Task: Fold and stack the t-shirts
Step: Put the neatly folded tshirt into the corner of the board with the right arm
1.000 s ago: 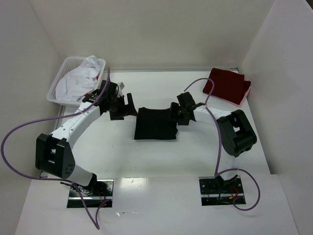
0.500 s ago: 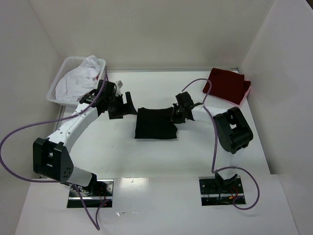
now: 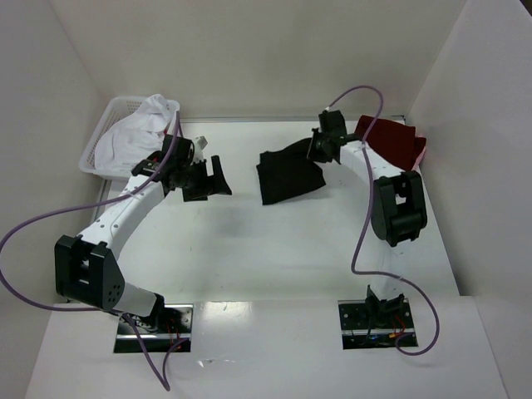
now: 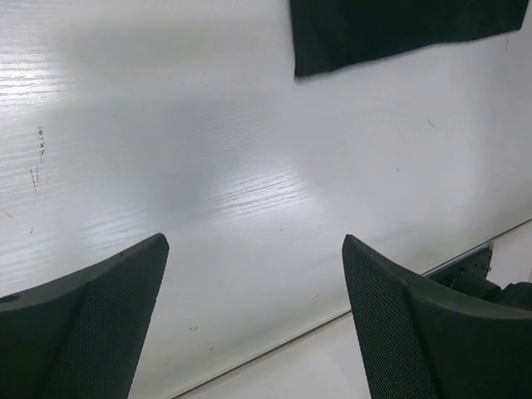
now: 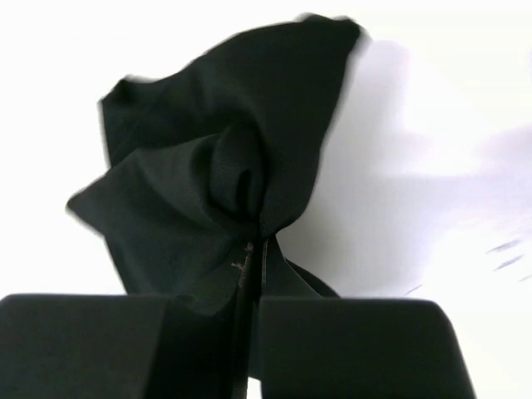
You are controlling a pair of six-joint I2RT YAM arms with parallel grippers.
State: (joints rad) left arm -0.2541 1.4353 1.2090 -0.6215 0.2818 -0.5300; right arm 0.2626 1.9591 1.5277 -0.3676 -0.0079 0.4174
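Observation:
The folded black t-shirt (image 3: 287,172) hangs bunched and tilted above the table's back middle. My right gripper (image 3: 318,150) is shut on its right edge. In the right wrist view the black t-shirt (image 5: 216,179) gathers into the closed right gripper (image 5: 253,249). A folded dark red t-shirt (image 3: 387,143) lies on a red one at the back right corner, just right of that gripper. My left gripper (image 3: 208,179) hovers open to the left of the black shirt. In the left wrist view the left gripper (image 4: 253,316) holds nothing, with the black t-shirt (image 4: 399,29) at the top edge.
A white lattice basket (image 3: 100,137) at the back left holds crumpled white t-shirts (image 3: 137,131). White walls enclose the table on three sides. Both arm bases (image 3: 154,320) stand at the near edge, with purple cables looping beside the arms.
My right gripper shut on the black t-shirt's right edge, then lifted and carried it back and to the right, toward the dark red t-shirt. The left arm barely moved.

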